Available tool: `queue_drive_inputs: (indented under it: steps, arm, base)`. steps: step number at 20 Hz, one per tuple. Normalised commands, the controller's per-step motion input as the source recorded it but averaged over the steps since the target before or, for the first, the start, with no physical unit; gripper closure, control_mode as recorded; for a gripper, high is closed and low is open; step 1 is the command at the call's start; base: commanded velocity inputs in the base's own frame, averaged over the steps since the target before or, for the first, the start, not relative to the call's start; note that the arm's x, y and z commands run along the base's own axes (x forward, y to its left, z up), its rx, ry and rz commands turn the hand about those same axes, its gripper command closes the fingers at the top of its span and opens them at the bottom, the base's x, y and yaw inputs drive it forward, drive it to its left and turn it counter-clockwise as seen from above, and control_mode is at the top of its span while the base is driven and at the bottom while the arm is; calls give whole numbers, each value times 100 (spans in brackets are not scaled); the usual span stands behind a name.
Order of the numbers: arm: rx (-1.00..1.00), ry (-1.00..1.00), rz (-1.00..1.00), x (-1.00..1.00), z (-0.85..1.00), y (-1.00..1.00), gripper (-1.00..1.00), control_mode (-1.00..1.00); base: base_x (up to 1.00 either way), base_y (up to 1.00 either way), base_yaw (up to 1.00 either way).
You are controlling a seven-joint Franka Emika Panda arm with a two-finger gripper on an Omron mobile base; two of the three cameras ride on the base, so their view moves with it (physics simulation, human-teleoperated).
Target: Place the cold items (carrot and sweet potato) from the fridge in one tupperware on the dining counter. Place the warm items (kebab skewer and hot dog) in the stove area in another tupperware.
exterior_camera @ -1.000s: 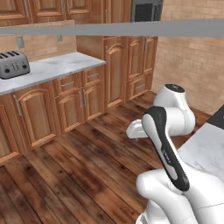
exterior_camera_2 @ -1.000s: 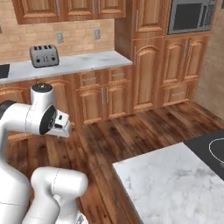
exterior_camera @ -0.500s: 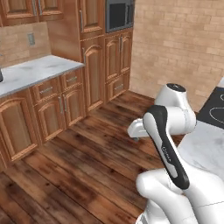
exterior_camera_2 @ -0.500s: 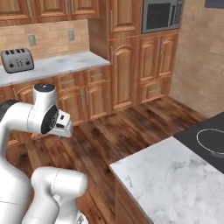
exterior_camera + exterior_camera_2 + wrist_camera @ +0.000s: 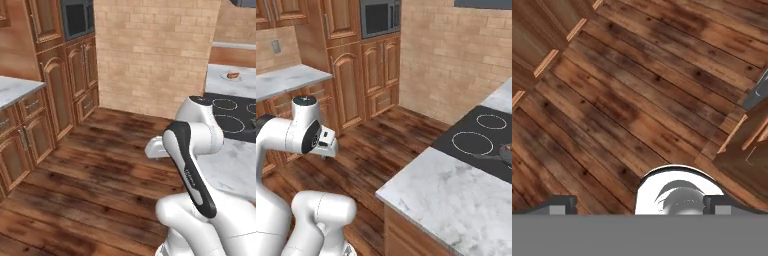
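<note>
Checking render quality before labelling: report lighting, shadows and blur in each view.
Left base view: flat even light, soft detail, food on the far counter too blurred to name. Right base view: cooktop rings readable, no glare. Hand view: sharp wooden floor grain, no cast shadows.

No readable text; arm marking perhaps lettering, blurred.

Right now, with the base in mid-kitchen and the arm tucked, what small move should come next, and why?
Probably drive on toward the stove. The gripper is open and holds nothing, pointing at the wooden floor. The cooktop and a small food item on the far counter sit beyond the arm's reach.
</note>
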Motion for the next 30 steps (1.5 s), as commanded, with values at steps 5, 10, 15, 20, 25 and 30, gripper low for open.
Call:
queue_drive_inputs:
  steps: [5,10,15,20,25,30]
  arm:
    - [0,0,0,0,0,0,-100,100]
    - [0,0,0,0,0,0,-100,100]
    - [0,0,0,0,0,0,-100,100]
    - [0,0,0,0,0,0,-100,100]
    - [0,0,0,0,0,0,-100,100]
    - [0,0,0,0,0,0,-100,100]
  base:
    - [97,33,-59]
    - [95,68,-60]
    - [90,81,-54]
    - [89,88,-50]
    - [87,90,-49]
    - [69,95,-49]
